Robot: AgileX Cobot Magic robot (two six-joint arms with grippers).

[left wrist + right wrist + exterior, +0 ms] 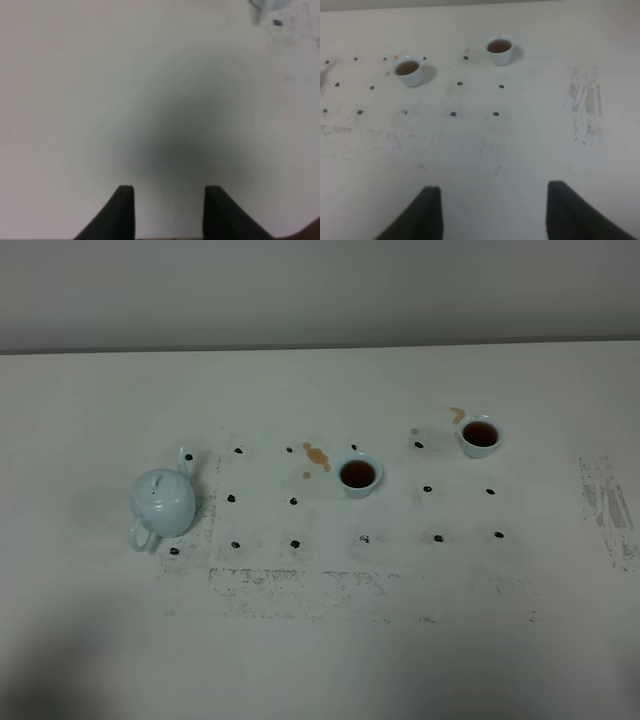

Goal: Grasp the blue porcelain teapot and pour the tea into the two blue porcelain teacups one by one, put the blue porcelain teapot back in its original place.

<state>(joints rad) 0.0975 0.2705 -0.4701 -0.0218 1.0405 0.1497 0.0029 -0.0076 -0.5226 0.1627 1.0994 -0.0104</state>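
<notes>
Our left pincer (169,210) is hanging with its jaws moderately apart and nothing between them, over bare worktop (320,660), and our right pincer (490,212) is standing wider apart, likewise holding nothing; neither is showing in the high view. The blue porcelain teapot (162,502) is sitting upright on the left side of the worktop with its lid on, its loop handle turned toward the near edge and its spout pointing away toward the far side; in the left wrist view only a sliver of it (269,5) is peeking in at the frame's edge, well apart from the jaws. Moving outward, the nearer teacup (358,476) is standing near the middle and the farther teacup (480,435) is resting to the right and further back, both well apart from the pot and both showing dark tea inside. Small brownish tea spots (317,457) are lying beside the nearer teacup, and another smear (457,415) just beside the farther one, among the grid of black dots (294,501) marking the surface. We are judging that both pours are done and the pot is already set down, so the task is looking essentially finished; any next move is calling only for keeping the arms clear of the pot and cups.
</notes>
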